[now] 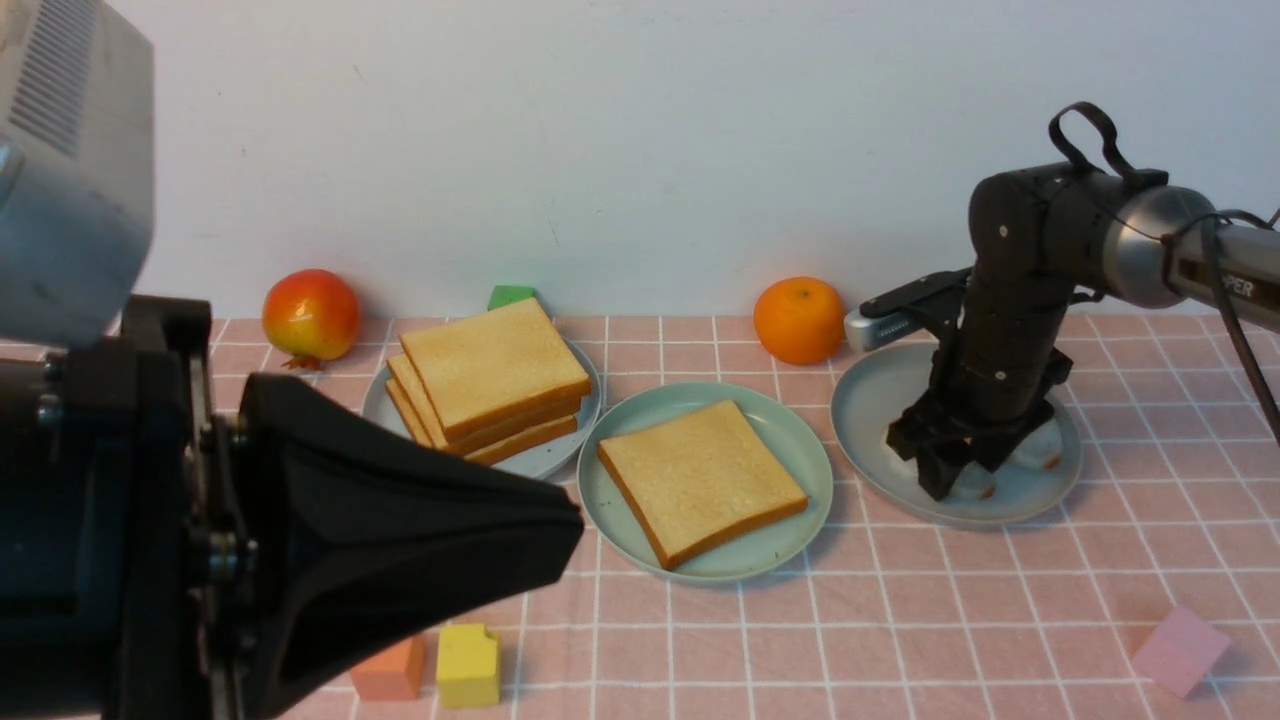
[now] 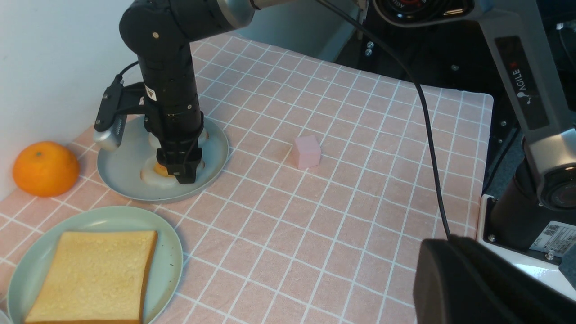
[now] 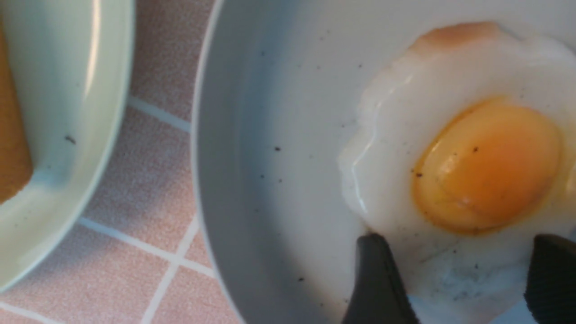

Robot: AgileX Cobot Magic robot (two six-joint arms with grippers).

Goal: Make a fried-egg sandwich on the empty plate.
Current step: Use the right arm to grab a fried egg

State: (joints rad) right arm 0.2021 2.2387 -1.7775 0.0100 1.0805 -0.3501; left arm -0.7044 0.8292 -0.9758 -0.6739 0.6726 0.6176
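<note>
**Right gripper (image 3: 461,256) lowered onto the egg (image 3: 486,166).**
Its jaws stand apart astride the egg's white; whether they grip it cannot be told. The egg lies flat on a grey plate (image 3: 252,180) just right of the mint plate (image 1: 790,450), which bears one toast (image 1: 700,478). The left gripper (image 1: 565,525), clenched, hangs left of the mint plate.

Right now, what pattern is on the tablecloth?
The tablecloth is pink with a white grid of squares; the left wrist view shows it best.
</note>
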